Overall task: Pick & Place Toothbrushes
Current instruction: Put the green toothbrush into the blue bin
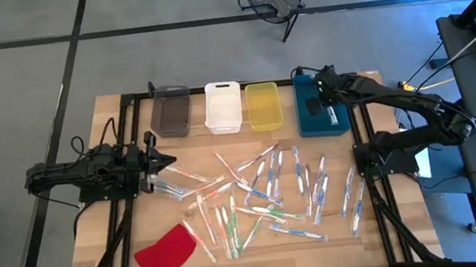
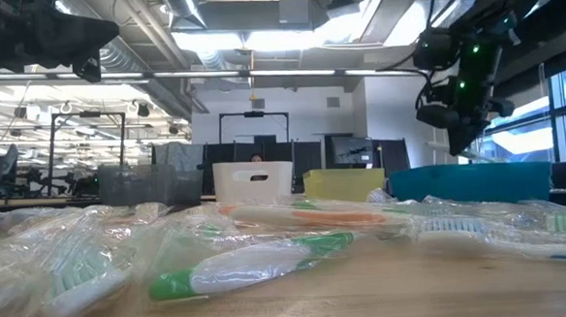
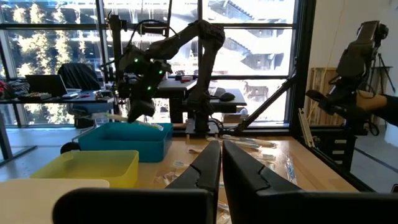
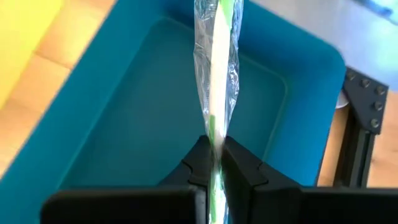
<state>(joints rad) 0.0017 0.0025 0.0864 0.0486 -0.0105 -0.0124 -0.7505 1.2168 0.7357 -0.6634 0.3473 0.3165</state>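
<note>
The right gripper (image 4: 212, 163) is pinched on a wrapped green toothbrush (image 4: 217, 68), dangling it above the teal bin (image 1: 321, 111) at upper right of the overhead frame, evidently positioned for release into it; the left gripper (image 1: 166, 162), fingers together and empty, waits at mid-left; the remaining toothbrushes (image 1: 267, 193) lie scattered across the table centre.

Overhead camera looks straight down on table (image 1: 410, 222); low camera level across tabletop; wrist cameras close, both seeing teal bin (image 4: 124, 124).
</note>
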